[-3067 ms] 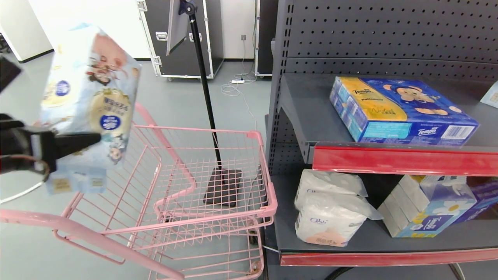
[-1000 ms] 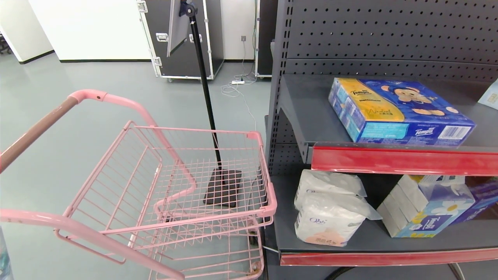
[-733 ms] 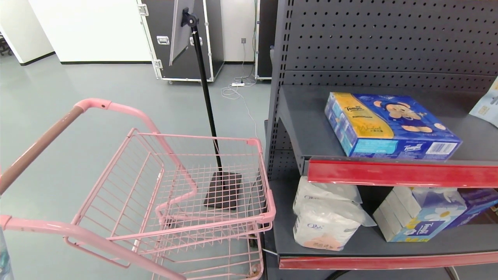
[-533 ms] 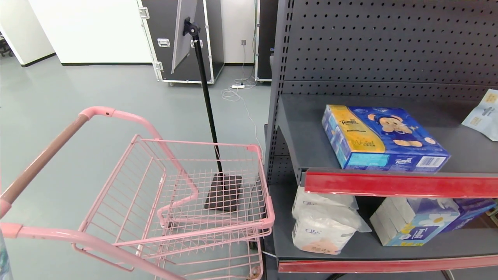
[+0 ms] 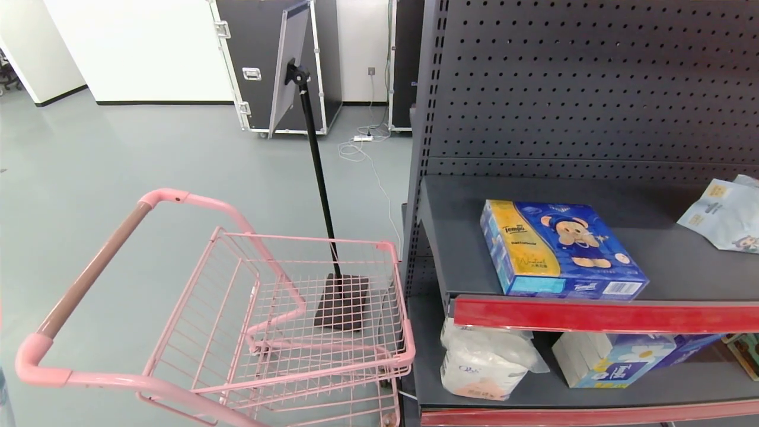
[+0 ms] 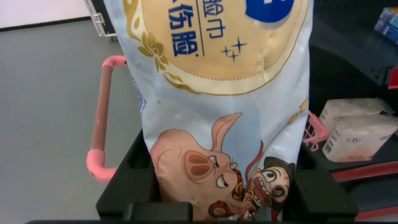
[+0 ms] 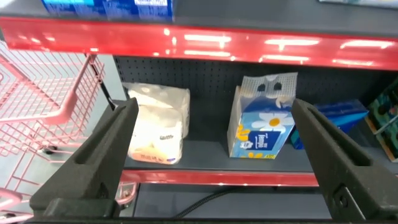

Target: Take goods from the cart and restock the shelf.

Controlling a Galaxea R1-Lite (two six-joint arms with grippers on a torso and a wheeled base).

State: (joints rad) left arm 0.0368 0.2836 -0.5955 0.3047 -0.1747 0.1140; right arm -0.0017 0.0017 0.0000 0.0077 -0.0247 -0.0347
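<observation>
Grey flooring (image 5: 118,148) runs under a pink cart (image 5: 408,332) and the shelf (image 5: 456,237), which carries a blue box (image 5: 557,249). Left end effector (image 6: 224,167) pinches a pack (image 6: 217,112), long axis out along its fingers (image 6: 127,180); the shelf lies beyond, off to its side. Right end effector (image 7: 214,118), spread, sits nearer, facing the lower tier (image 7: 208,154).

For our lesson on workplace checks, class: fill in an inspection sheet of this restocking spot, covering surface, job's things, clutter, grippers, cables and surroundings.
Surface: grey upper shelf, bare left of the blue box; lower shelf holds a white pack and a daisy tissue pack.
Job's things: cartoon tissue pack in the left gripper; pink cart, basket looks empty.
Clutter: nothing seen.
Grippers: left gripper shut on the cartoon tissue pack; right gripper open, empty, facing the lower shelf.
Cables: white cable on the floor behind the cart.
Surroundings: black stand behind the cart; flight case by the wall.
</observation>
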